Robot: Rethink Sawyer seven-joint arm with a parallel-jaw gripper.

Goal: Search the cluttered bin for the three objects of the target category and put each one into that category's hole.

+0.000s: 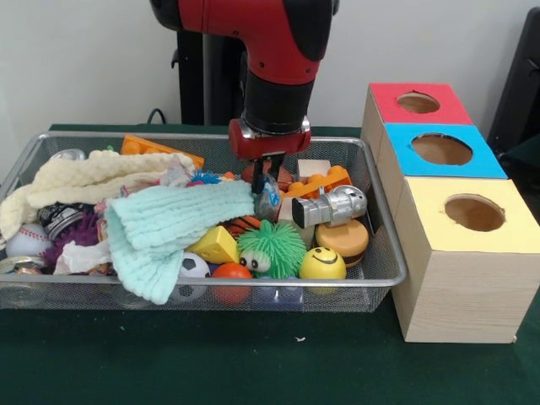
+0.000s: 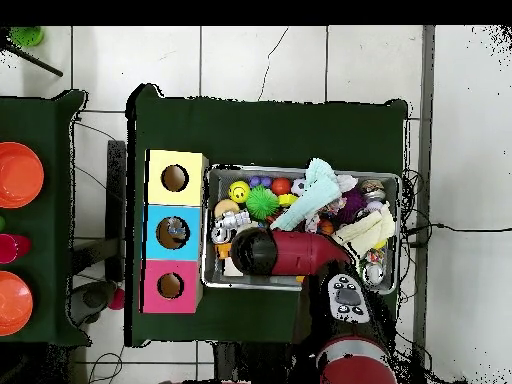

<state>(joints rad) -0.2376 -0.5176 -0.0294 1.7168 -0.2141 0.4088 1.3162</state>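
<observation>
At a bottle in the bin, grip state unclear, tool arm-hidden overhead.

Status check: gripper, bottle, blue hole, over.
Gripper down in bin, grip state unclear. Bottle visible. Mint cloth covers clutter. Blue box hole unobstructed.
</observation>
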